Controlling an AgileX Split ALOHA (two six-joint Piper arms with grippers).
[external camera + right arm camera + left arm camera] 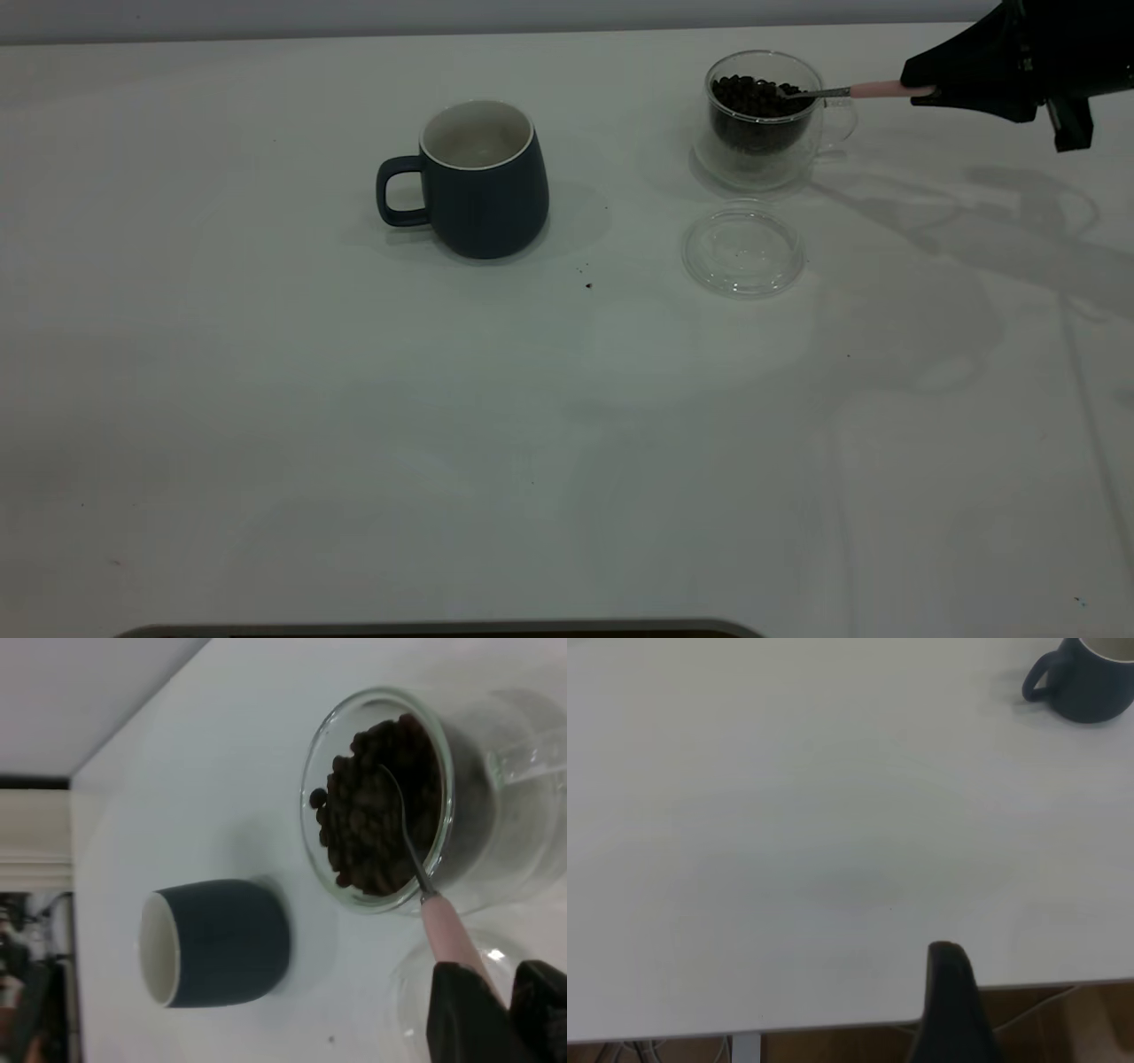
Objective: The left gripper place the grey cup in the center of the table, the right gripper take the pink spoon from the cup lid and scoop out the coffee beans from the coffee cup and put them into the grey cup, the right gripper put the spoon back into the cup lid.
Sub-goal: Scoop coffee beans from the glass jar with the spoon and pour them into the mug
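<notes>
The grey cup stands upright near the middle of the surface, well to the left of the coffee cup, its handle pointing away from that cup and its white inside looking empty; the left pincer sits back at the surface's near edge, far from the coffee cup, and it is wide open. The cup lid lies bare just in front of the coffee cup. The pink spoon has its long axis close to level, bowl end pointing left into the coffee beans, pink handle running out to the right over the rim; the right pincer, just right of the coffee cup, is closed on the handle's end. The risk, I judge, lies in the lift; a shallow spoon tilted or jolted on the way to the grey cup would spill beans onto the surface; pressing the stem on the rim could tip the glass.
</notes>
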